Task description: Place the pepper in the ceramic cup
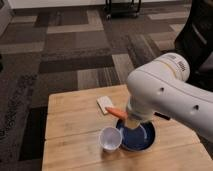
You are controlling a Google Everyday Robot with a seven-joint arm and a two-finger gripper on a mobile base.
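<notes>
The orange-red pepper (115,111) sticks out to the left from under my big white arm, above the table just behind the cup. My gripper (128,117) sits at the pepper's right end, mostly hidden by the arm, and carries the pepper. The pale ceramic cup (110,138) stands upright and empty near the table's front, just below and left of the pepper. The pepper is outside the cup.
A wide dark blue plate (141,140) lies right next to the cup, partly under the arm. A small pale flat block (104,103) lies behind the pepper. The wooden table (70,130) ends at patterned carpet on the left and back.
</notes>
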